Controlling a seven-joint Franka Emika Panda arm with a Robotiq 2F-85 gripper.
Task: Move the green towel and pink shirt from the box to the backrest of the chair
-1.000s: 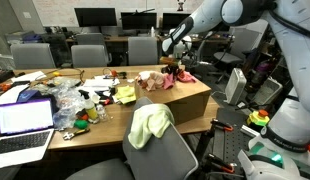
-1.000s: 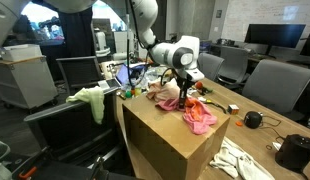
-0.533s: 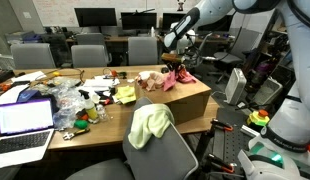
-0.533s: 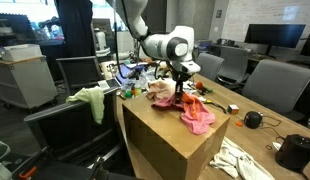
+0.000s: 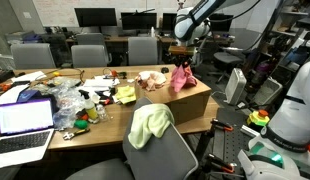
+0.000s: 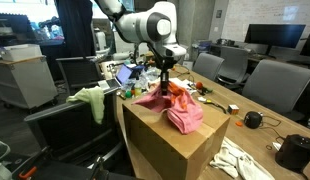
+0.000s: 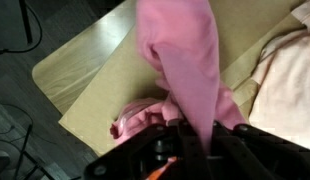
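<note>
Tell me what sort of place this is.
Most likely an office or lab workroom: dark flat computer monitors line the desks behind, grey fabric office chairs stand around them, and an open white-screened laptop sits on the cluttered wooden table.

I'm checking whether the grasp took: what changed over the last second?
The tool closed on the pink shirt and rose, pulling it up into a peak; its lower folds still rest on the box. The green towel stayed draped over the backrest of the chair, and the box did not move.
</note>
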